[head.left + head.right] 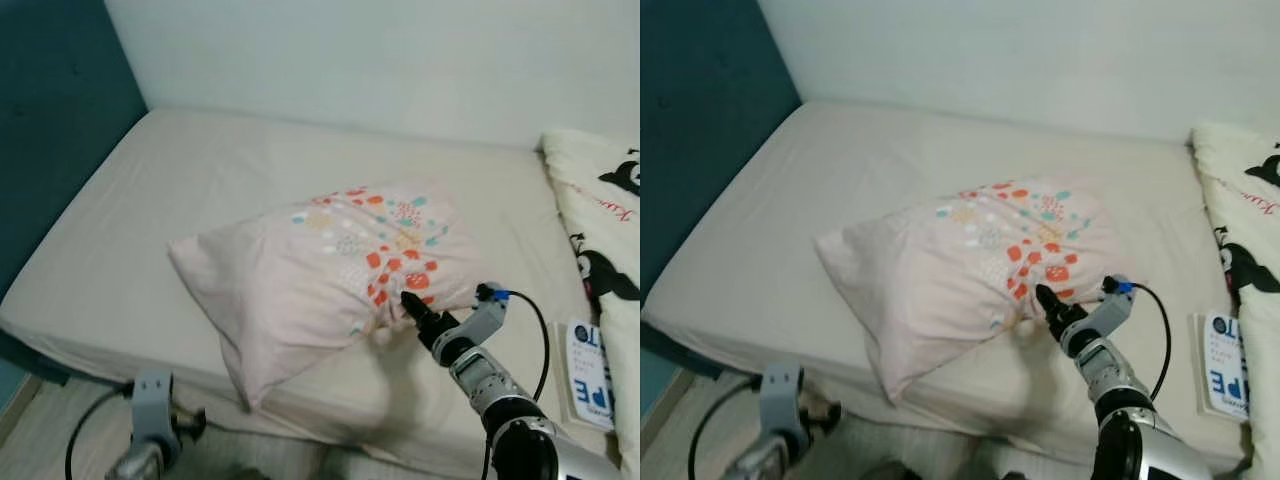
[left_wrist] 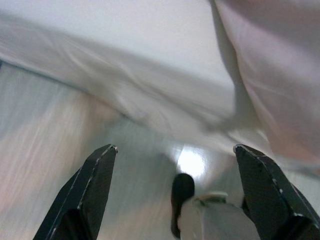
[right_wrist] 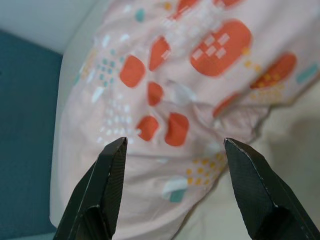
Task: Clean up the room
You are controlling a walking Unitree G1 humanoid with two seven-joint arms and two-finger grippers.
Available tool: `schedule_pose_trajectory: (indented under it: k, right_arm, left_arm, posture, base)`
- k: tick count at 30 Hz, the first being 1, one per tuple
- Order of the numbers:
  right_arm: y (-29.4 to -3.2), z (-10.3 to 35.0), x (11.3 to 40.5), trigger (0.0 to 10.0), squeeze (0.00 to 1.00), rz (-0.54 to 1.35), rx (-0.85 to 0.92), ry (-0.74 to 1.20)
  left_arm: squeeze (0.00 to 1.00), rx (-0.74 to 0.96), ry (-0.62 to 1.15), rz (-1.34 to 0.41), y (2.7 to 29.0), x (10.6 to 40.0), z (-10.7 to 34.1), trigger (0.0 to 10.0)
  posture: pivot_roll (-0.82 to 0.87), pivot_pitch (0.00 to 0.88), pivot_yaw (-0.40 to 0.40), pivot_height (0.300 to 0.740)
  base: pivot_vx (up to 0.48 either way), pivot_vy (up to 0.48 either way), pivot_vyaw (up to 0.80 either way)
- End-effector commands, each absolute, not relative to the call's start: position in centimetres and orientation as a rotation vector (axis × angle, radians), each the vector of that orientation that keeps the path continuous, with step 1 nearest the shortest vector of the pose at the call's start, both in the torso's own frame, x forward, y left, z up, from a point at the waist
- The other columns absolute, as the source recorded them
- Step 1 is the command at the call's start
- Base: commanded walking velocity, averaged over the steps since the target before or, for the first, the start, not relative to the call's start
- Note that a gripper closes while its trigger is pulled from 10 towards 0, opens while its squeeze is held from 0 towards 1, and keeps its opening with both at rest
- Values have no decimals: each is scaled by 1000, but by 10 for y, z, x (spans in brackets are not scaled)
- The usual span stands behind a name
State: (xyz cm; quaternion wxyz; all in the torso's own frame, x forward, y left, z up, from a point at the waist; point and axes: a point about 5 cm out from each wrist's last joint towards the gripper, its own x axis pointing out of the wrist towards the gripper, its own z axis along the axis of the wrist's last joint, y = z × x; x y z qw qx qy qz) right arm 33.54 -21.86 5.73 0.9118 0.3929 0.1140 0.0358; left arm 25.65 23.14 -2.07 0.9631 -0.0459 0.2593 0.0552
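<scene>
Beige bed (image 1: 150,230) holds patterned pillow (image 1: 320,270) beside booklet (image 1: 590,375) lettered "PE".

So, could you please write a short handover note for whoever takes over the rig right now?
Right gripper: jaws open, at the near edge of the pillow, not gripping it.
Left gripper: jaws open, low by the bed's front edge, above the floor, holding nothing.
Pillow lies askew mid-bed. A blanket and a booklet lie at the bed's right end.
Done: nothing visibly tidied.
Left: probably grasp the pillow and set it in place.
</scene>
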Motion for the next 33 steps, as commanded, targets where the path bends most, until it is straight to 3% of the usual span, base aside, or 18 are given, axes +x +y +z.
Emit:
schedule_pose_trajectory:
  k: [1, 8, 14, 19, 21, 24, 28, 33]
  right_arm:
    - [-220, 53, 332, 10000, 0, 48, 846, 243]
    - [-219, 53, 332, 10000, 0, 44, 868, 234]
    - [-233, 70, 339, 10000, 0, 56, 899, 121]
    - [-245, 97, 348, 10000, 0, 133, 933, -16]
    - [-249, 131, 359, 10000, 0, 281, 965, -167]
    - [-249, 147, 363, 10000, 0, 357, 965, -237]
    - [-248, 173, 371, 10000, 0, 427, 960, -314]
    - [-223, 186, 386, 10000, 0, 453, 920, -258]
  left_arm:
    - [0, -95, 529, 122, 239, 251, -22, 10000]
    - [0, -81, 475, 100, 243, 257, -14, 10000]
    - [0, -40, 426, 82, 256, 243, -11, 10000]
    - [0, -21, 372, 91, 272, 239, 1, 10000]
    - [0, 10, 313, 76, 279, 241, 17, 10000]
    - [0, 22, 288, 64, 280, 240, 24, 10000]
    - [0, 40, 264, 45, 280, 234, 33, 10000]
    - [0, 62, 286, 36, 281, 217, 29, 10000]
  posture:
    - [219, 275, 31, 631]
    - [247, 303, 51, 611]
    - [294, 355, 88, 591]
    - [324, 389, 108, 576]
    - [377, 440, 131, 566]
    - [383, 450, 134, 561]
    - [380, 469, 140, 551]
    - [402, 504, 140, 541]
  base:
    - [0, 0, 0]
    - [0, 0, 0]
    - [0, 0, 0]
    - [0, 0, 0]
    - [0, 0, 0]
    - [0, 0, 0]
    - [0, 0, 0]
    - [0, 0, 0]
